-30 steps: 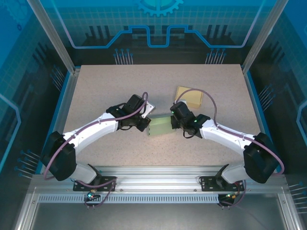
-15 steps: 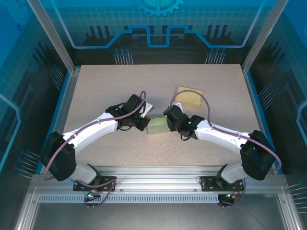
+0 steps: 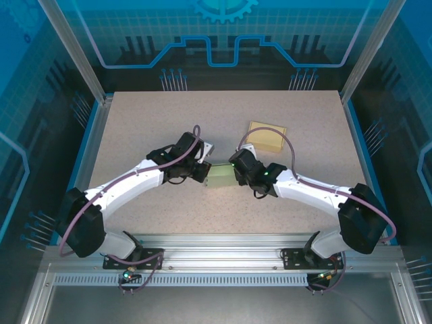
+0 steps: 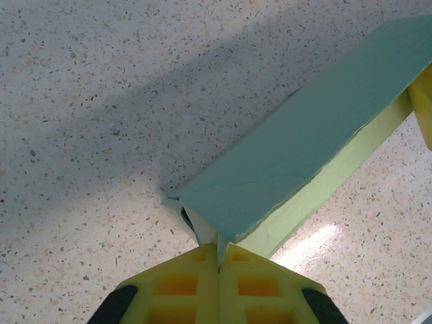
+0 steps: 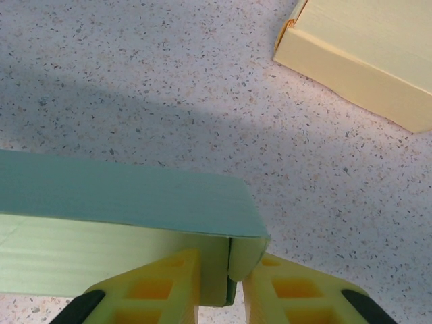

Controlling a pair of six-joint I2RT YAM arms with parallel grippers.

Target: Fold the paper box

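At far left, meets the left gripper (image 3: 200, 173), with both yellow fingers (image 4: 175, 287) pressed flat together and pinching a thin corner flap of the paper box (image 3: 219, 177). From the left wrist camera, sees the box running away from these fingertips, forward and to the right, with a teal top face and a light green side wall. Places the box directly between the 2 grippers, touching both, low down by the speckled table (image 3: 148, 121). Cannot tell whether resting on the surface or lifted a little.

Further right, finds the right gripper (image 3: 235, 173) at the opposite end of the box, facing the left gripper. From the right wrist camera, shows its 2 yellow fingertips (image 5: 158, 287) only slightly spread, with the end wall and 1 curled flap of the box filling the narrow gap between them, so gripping that end. Shows the rest of the box stretching from this gap out to the left of the right gripper.

Beyond the right gripper, forward and to the right, well apart from its fingertips, notes 1 yellow box (image 3: 266, 136), closed, flat on the table, touched by neither gripper.
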